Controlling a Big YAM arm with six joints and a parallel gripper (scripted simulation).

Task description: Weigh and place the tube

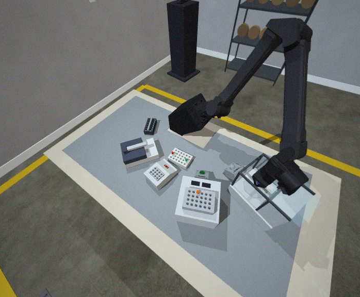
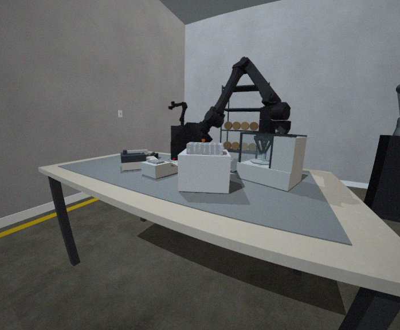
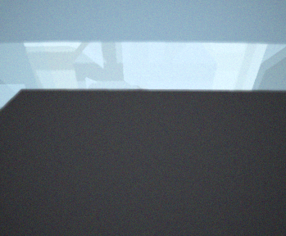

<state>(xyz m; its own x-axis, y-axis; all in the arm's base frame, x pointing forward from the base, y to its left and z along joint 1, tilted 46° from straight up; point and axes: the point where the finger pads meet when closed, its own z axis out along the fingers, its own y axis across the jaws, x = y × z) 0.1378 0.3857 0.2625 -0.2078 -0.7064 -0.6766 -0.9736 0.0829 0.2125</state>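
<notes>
Hand (image 1: 260,185) (image 2: 263,152): one, pointed down within the balance's frame; fingers part-way apart, apparently not clamped on anything. Contact with the cap cannot be told. The wrist view, mostly a dark surface (image 3: 143,164), shows no fingertips.

Tube A (image 1: 257,183) (image 2: 264,154): blue cap, at the fingertips, between or just below them; seemingly upright above the pan (image 1: 249,189) (image 2: 259,161). Whether its foot bears on the middle part is too small to tell.

Balance (image 1: 270,200) (image 2: 286,156): door (image 1: 305,204) slid back, open.

Tube rack (image 1: 180,158): red and green caps present, no blue one seen; tube A is out.

Mixer (image 1: 181,211) (image 2: 203,173), by the station order: one orange cap; leave ungripped.

Dry block (image 1: 161,185) (image 2: 157,170), by the same order: no blue cap in its bores; A4 awaits.

Table (image 1: 110,214) (image 2: 211,227): stations appear level on it.

Progress, judged: removal from rack done; placing on the pan in hand or just completed. Outstanding: hand withdrawn straight up, door shut, PRINT pressed, door reopened, tube regripped, pushed fully down in A4, door shut again. Hazard: brushing the cap or frame on leaving.
</notes>
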